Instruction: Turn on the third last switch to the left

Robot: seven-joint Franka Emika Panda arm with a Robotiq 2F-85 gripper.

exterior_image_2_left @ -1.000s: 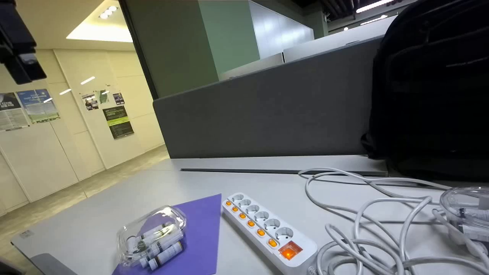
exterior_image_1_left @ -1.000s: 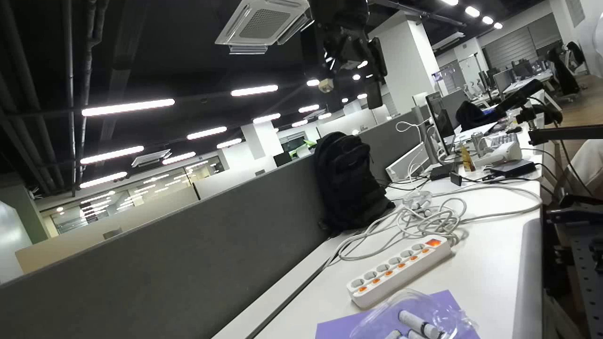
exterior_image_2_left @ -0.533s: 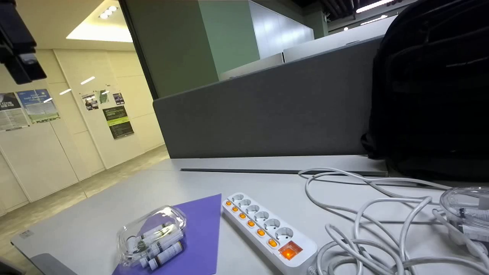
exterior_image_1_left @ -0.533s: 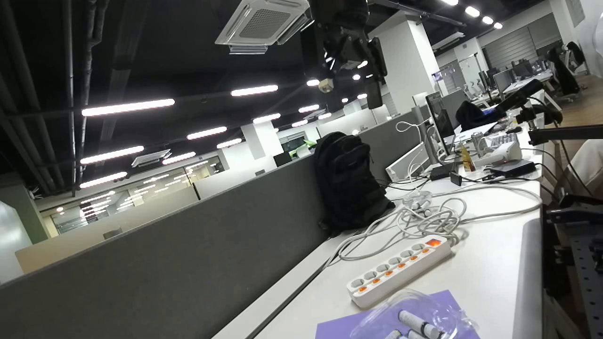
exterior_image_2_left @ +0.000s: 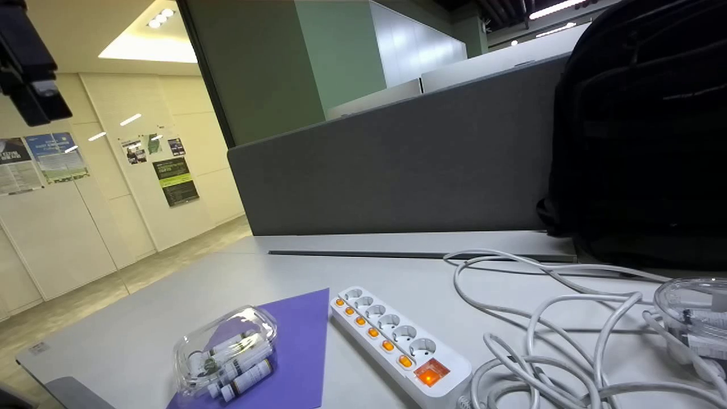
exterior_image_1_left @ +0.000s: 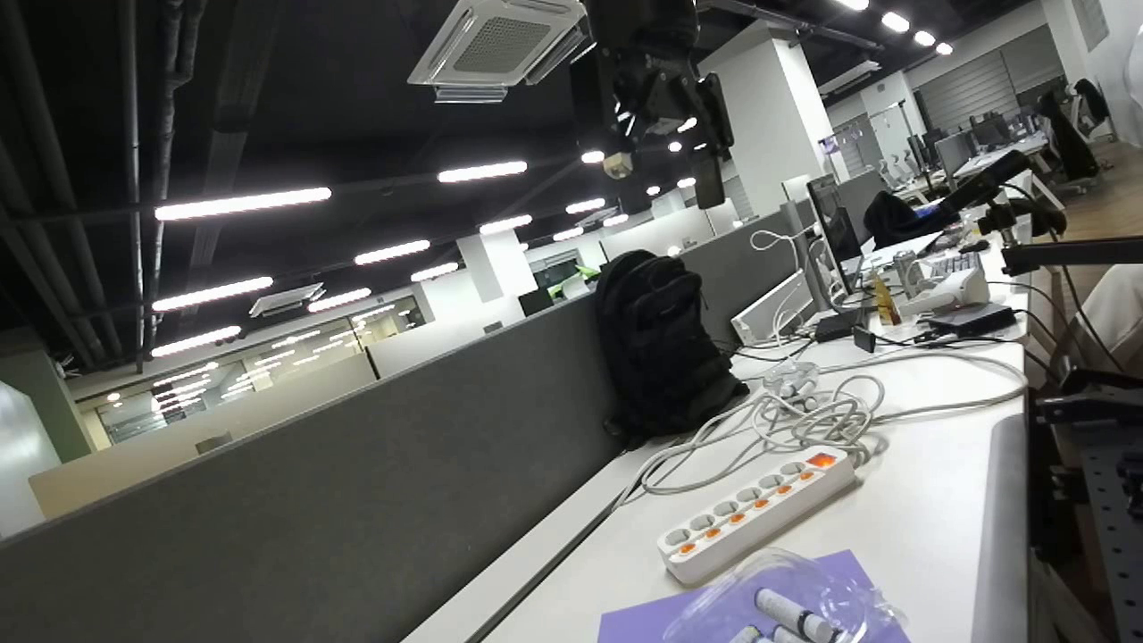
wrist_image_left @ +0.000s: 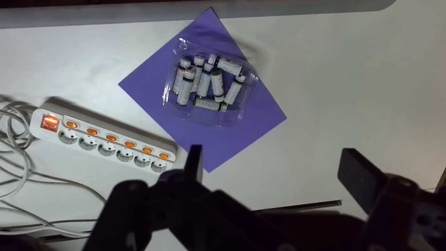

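Wrist view: two fingers (wrist_image_left: pixel 362 177) spread wide apart. Nine o'clock: one power strip (wrist_image_left: pixel 101 139), six sockets (wrist_image_left: pixel 106 149), six orange switches (wrist_image_left: pixel 111 138), one larger glowing switch (wrist_image_left: pixel 50 122). Twelve o'clock: eight vials (wrist_image_left: pixel 204 82), one clear tub (wrist_image_left: pixel 202 118).

Office, open-plan. In an exterior view: grey partition (exterior_image_1_left: pixel 384 491) backing a white desk (exterior_image_1_left: pixel 938 500), lower half; monitor (exterior_image_1_left: pixel 834 230) and keyboard (exterior_image_1_left: pixel 954 264), right; black chair (exterior_image_1_left: pixel 1064 146) by further desks (exterior_image_1_left: pixel 998 158), upper right; strip lights (exterior_image_1_left: pixel 243 204), left; air-conditioning unit (exterior_image_1_left: pixel 502 45), top centre. In an exterior view: wall posters (exterior_image_2_left: pixel 58 157), left.
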